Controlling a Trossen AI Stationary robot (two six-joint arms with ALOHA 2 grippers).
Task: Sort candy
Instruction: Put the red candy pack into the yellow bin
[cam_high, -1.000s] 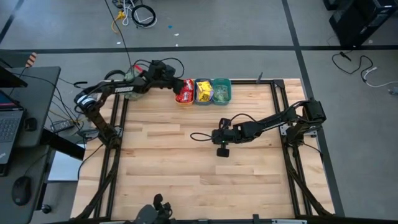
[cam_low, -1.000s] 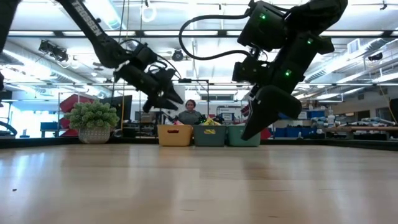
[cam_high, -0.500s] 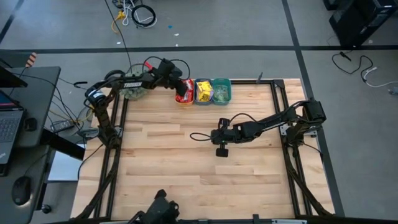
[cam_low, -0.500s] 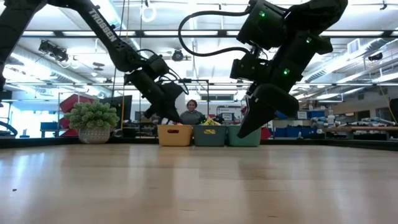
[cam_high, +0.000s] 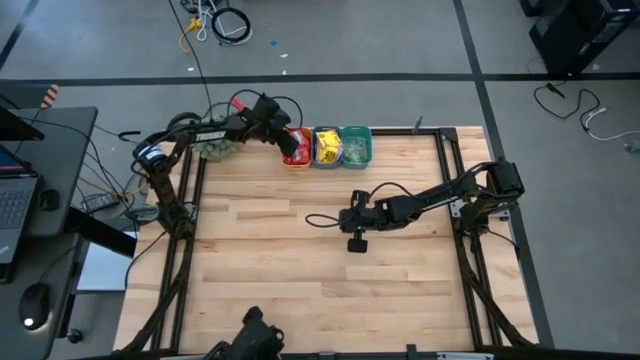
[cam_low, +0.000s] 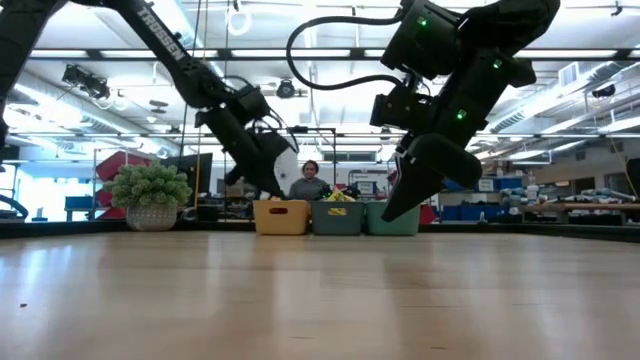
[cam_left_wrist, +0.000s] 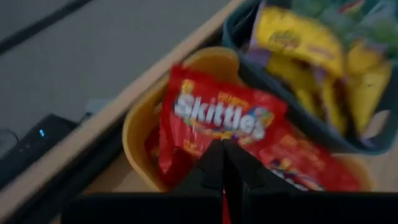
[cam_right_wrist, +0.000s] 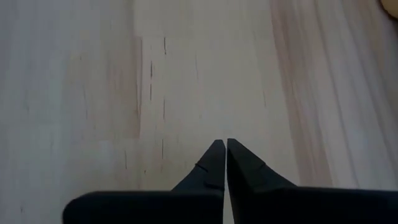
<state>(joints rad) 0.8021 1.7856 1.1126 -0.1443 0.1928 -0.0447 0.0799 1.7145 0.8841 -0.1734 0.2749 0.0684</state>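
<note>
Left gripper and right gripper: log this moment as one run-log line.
left gripper: shut, over orange bin of red candy | right gripper: shut, empty, above bare table | loose candy: none seen

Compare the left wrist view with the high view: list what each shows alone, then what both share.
Left wrist only: the Skittles print on a red packet and the left gripper shut just above the red candy.

High only: the whole table, the right gripper over bare wood mid-table, the teal bin, the green plant ball and the floor around.

Both: the orange bin of red packets and, beside it, the blue bin of yellow packets.
</note>
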